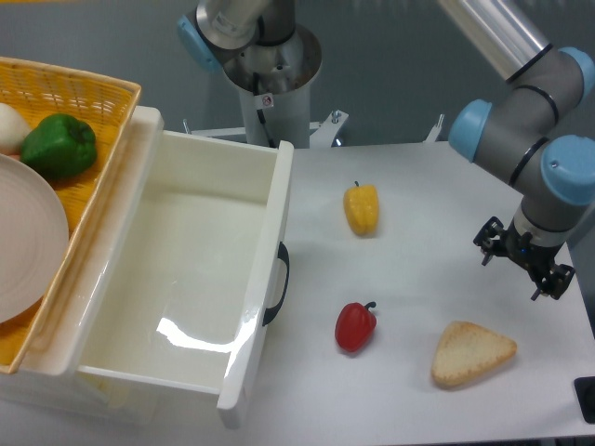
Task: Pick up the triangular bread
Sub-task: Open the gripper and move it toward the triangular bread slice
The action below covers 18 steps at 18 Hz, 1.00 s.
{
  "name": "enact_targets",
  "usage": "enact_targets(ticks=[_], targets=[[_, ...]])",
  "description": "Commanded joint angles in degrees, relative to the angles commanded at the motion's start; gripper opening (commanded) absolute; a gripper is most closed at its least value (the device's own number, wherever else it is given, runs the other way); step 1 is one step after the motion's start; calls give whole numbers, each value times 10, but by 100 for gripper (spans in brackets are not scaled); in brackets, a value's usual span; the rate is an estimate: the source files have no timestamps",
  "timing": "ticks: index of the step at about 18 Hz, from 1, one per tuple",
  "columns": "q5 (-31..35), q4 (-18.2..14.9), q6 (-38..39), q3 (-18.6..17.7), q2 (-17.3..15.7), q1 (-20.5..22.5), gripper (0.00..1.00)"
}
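The triangular bread (471, 353) lies flat on the white table near the front right, a tan slice with rounded corners and a browner edge. My gripper (510, 278) hangs above and slightly behind it, to its right, well clear of the slice. Its two black fingers (485, 253) stand apart, so it is open, with nothing between them.
A red pepper (355, 326) lies left of the bread and a yellow pepper (362, 208) further back. A large white open drawer (275, 214) fills the left centre. Beyond it a wicker basket (112, 102) holds a green pepper (59, 146) and a white plate (23, 242). The table's right edge runs close to the gripper.
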<state>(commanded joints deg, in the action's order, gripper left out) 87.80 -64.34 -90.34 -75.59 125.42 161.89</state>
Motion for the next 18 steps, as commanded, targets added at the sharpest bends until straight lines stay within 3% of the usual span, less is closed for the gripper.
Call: enact_targets(ticks=[5,7,11,14,18], targets=[[2,1,-2,-9,-8,-1,100],[0,5,-4,-30,-21,1,100],[-12,77,1,-78,-32,13,100],[-19,81,10,-78,-33,27,100],[-139,83,86,-78,-36,61,100]])
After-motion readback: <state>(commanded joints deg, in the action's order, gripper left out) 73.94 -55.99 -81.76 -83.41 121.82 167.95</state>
